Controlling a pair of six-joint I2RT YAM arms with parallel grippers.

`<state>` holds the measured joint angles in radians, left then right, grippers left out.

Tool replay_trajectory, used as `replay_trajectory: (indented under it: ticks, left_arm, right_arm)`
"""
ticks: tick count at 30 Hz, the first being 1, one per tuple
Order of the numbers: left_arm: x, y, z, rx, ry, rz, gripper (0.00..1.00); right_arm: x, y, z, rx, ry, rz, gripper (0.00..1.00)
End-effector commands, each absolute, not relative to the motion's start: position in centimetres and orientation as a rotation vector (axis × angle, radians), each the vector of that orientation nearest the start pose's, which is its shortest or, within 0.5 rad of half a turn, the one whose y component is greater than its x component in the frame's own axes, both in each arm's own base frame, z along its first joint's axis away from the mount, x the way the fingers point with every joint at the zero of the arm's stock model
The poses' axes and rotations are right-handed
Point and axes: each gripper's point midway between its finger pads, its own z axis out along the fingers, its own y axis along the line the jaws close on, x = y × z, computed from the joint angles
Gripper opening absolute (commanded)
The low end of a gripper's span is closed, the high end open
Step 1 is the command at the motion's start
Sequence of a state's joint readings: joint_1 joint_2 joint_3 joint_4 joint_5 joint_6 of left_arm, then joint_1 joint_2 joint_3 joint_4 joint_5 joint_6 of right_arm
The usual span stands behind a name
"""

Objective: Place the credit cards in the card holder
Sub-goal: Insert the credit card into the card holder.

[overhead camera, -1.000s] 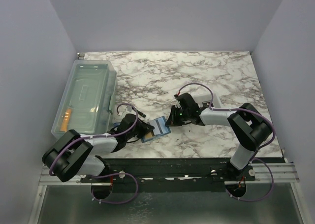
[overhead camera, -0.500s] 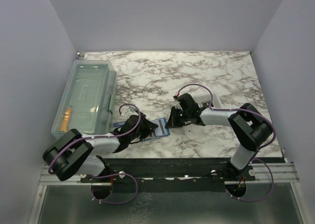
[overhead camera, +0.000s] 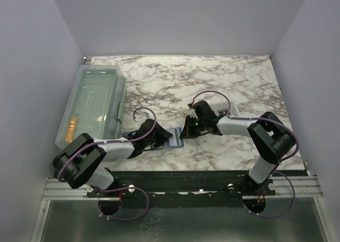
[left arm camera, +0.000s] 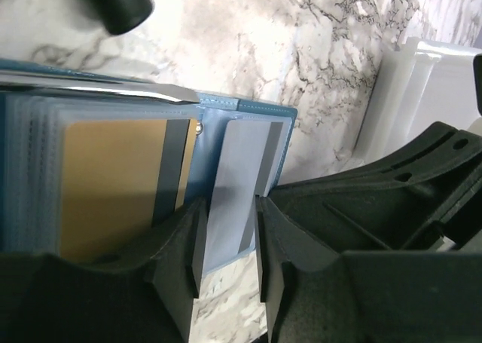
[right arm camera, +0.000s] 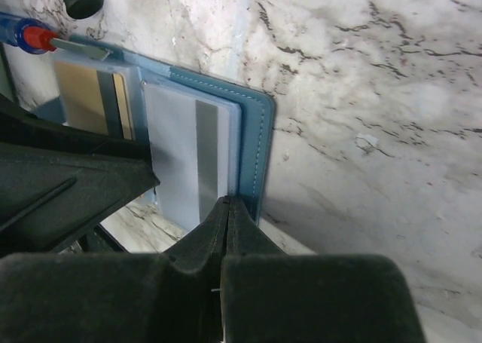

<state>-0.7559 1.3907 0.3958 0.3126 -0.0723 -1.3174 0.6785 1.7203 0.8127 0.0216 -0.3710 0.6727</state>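
The teal-blue card holder lies open on the marble near the front edge. A golden-orange credit card sits in a clear sleeve on its left half and also shows in the right wrist view. A pale grey card with a dark stripe lies in the right half's sleeve. My left gripper hovers low over that right half, its jaws slightly apart with the pale card showing between them. My right gripper is shut, and its tip touches the card holder's edge.
A clear plastic bin with an orange item inside stands at the left. A white tray sits behind the right arm. A small tool with a blue-and-red handle and a black cylinder lie by the wallet's far edge.
My left gripper has moved right, over the card holder, and now covers more of it. The right gripper has stayed at the wallet's right edge.
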Motion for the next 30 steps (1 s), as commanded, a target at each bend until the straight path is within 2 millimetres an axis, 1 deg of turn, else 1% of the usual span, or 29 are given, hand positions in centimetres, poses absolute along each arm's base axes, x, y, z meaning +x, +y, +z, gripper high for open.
replay_trajectory:
  ticks: [1,3,4,7,9,10,11,14,15,16,18,20,21,23,24,27,30]
  left_arm:
    - [22.7,-26.7,1.9,-0.618,2.439,-0.946,0.35]
    - [22.8,-26.8,2.7,-0.583,2.418,-0.955,0.35]
    - [22.7,-26.5,3.0,-0.586,2.412,-0.947,0.37]
    - [22.1,-25.3,3.7,-0.601,2.402,-0.928,0.46]
    - [21.7,-24.9,4.1,-0.591,2.426,-0.93,0.51]
    - [21.8,-24.7,4.4,-0.574,2.435,-0.921,0.53]
    - [21.5,-24.8,4.9,-0.536,2.454,-0.931,0.53]
    - [21.8,-25.0,6.6,-0.432,2.474,-0.924,0.54]
    - [21.7,-25.0,6.9,-0.409,2.482,-0.925,0.52]
    - [21.7,-25.2,7.2,-0.383,2.473,-0.944,0.48]
    - [22.0,-25.8,7.4,-0.342,2.456,-0.985,0.36]
    - [22.4,-26.2,7.0,-0.322,2.47,-1.019,0.24]
    - [22.6,-26.6,6.9,-0.306,2.472,-1.043,0.2]
    - [23.0,-26.9,6.0,-0.291,2.492,-1.044,0.12]
    - [23.2,-26.9,5.7,-0.287,2.492,-1.047,0.09]
    - [23.4,-27.0,4.5,-0.291,2.506,-1.052,0.05]
    - [23.2,-26.6,3.1,-0.312,2.537,-1.021,0.03]
  right_arm:
    - [22.7,30.5,3.1,-0.197,2.684,1.022,0.0]
    - [22.8,30.5,3.4,-0.194,2.678,1.022,0.0]
    - [22.8,30.4,3.6,-0.194,2.678,1.017,0.0]
    - [23.1,30.0,4.0,-0.183,2.674,0.988,0.01]
    - [23.1,29.7,4.3,-0.173,2.669,0.983,0.05]
    - [23.1,29.6,4.5,-0.166,2.671,0.983,0.1]
    - [23.0,29.5,4.6,-0.162,2.67,0.985,0.13]
    - [22.7,29.6,5.5,-0.149,2.652,1.027,0.21]
    - [22.7,29.7,5.7,-0.144,2.646,1.044,0.23]
    - [22.7,29.8,5.9,-0.137,2.642,1.059,0.24]
    - [22.7,29.8,5.9,-0.115,2.639,1.08,0.25]
    - [22.9,29.8,5.8,-0.092,2.632,1.101,0.26]
    - [22.9,29.7,5.7,-0.078,2.637,1.113,0.26]
    - [23.1,30.0,5.7,-0.072,2.624,1.151,0.26]
    - [23.2,30.0,5.7,-0.068,2.624,1.162,0.26]
    - [23.3,30.2,5.6,-0.066,2.616,1.19,0.27]
    - [23.3,30.4,5.7,-0.057,2.608,1.224,0.31]
